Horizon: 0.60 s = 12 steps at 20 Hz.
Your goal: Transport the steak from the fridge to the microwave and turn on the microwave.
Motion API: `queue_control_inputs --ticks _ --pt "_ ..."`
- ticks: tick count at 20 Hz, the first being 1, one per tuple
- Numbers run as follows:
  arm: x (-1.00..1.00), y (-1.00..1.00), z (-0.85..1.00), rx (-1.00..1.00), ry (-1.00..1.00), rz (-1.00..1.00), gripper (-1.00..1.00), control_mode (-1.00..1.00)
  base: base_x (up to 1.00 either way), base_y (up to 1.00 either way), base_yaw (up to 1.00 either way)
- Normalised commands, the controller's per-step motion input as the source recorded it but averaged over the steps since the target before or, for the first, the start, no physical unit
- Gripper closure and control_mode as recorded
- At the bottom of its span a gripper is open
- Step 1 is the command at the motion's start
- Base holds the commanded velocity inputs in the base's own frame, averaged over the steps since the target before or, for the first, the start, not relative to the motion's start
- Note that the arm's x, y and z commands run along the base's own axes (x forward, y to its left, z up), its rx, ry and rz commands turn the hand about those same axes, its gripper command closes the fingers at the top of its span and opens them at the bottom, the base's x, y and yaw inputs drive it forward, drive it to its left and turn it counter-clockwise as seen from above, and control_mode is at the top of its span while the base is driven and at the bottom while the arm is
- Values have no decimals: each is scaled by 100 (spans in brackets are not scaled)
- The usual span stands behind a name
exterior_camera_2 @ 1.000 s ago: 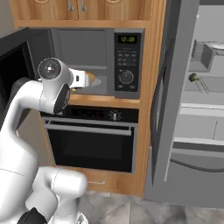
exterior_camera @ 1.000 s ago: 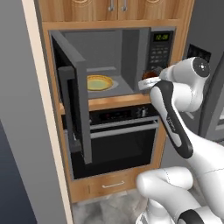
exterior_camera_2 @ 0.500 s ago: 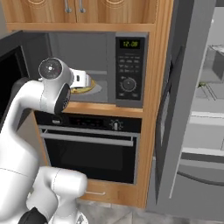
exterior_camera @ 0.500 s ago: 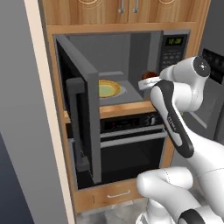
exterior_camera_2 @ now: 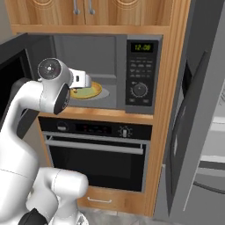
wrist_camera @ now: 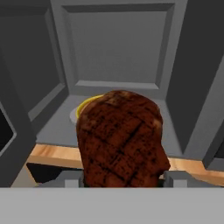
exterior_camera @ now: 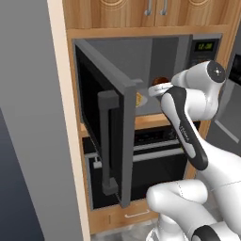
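**Steak at the mouth of the open microwave**

The hand [wrist_camera: 122, 177] is gripping the steak [wrist_camera: 120, 140], its two fingertips closing on the meat from either side at the bottom centre of the hand view; the steak is hanging in front of the microwave [wrist_camera: 116, 52] cavity, above the wooden ledge at its front edge; a yellow-rimmed plate [wrist_camera: 85, 109] is lying on the cavity floor behind it. In the left base view the microwave door [exterior_camera: 110, 136] is standing wide open at centre; the steak [exterior_camera: 160, 81] is showing right of centre, just beside the opening. In the right base view the control panel [exterior_camera_2: 140, 72] is sitting upper centre, the oven [exterior_camera_2: 99, 151] below it, and the fridge [exterior_camera_2: 197, 132] door is standing ajar along the right edge.
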Motion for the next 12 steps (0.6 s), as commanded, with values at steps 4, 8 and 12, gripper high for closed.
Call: queue_control_inputs --ticks 4,8,12 --pt "0 0 0 0 0 0 100 100 34 28 0" --pt "0 0 0 0 0 0 100 100 25 23 0" --pt "0 0 0 0 0 0 100 100 0 0 0"
